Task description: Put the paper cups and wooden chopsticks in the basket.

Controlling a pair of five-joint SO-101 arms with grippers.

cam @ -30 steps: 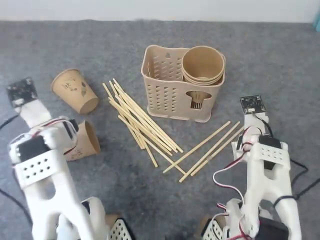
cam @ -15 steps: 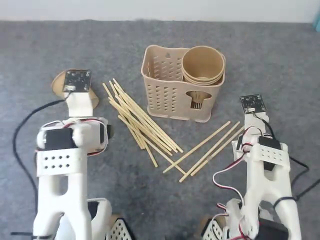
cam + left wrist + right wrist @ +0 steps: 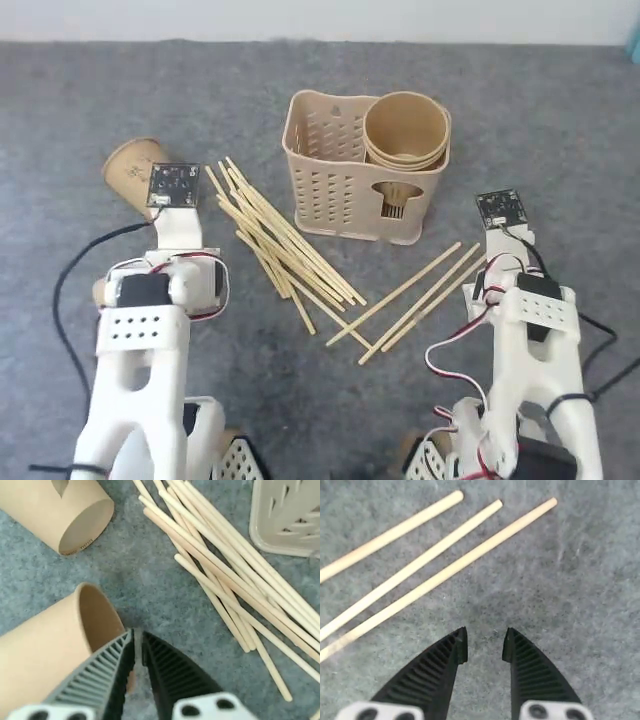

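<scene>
My left claw (image 3: 136, 636) is clenched on the rim of a paper cup (image 3: 45, 645) lying on its side on the tabletop (image 3: 570, 555). My right claw (image 3: 484, 642) is released, its tips near three wooden chopsticks (image 3: 420, 565) but apart from them.

Chopstick pile (image 3: 283, 240) — obstacle beside basket (image 3: 330, 195)

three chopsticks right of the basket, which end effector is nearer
Right. The right end effector sits by the three chopsticks; the left end effector is past the chopstick pile, at a paper cup.
</scene>
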